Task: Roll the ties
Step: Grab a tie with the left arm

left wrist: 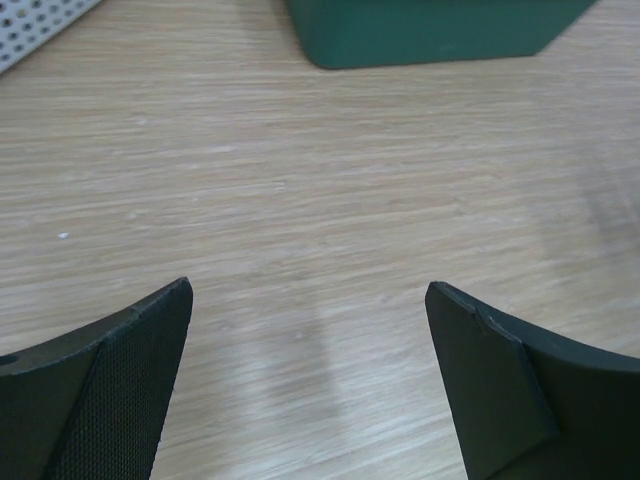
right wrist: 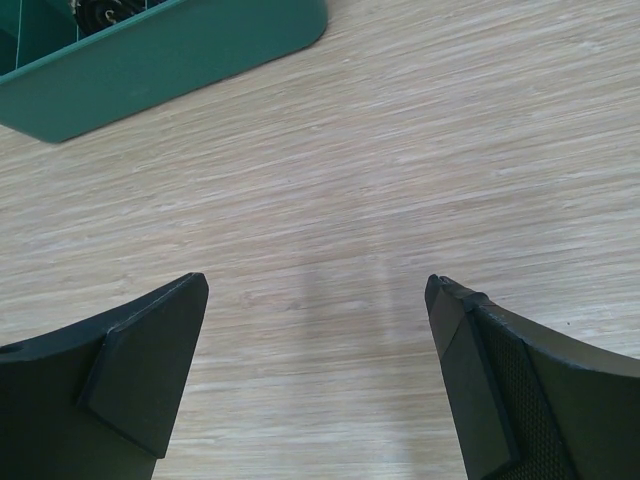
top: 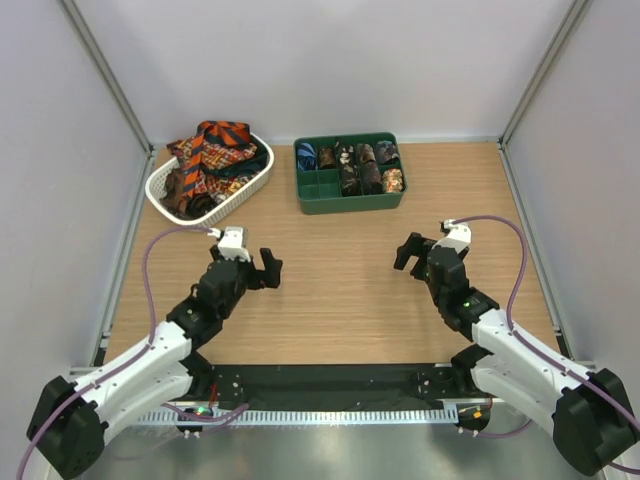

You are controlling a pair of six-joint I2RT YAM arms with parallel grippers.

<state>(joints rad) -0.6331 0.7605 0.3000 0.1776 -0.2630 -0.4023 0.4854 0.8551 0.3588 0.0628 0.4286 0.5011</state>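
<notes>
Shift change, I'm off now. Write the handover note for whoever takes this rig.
Left claw: open, empty, over bare table, nearer the basket.
Right claw: open, empty, in front of the tray.
Ties: unrolled heap in the basket, back left, with an orange-striped one on top.
Tray: back centre, with several rolls in its compartments. The front-left ones look vacant.
Done: those rolls.
Left: the whole heap. No tie is out on the table yet.
</notes>
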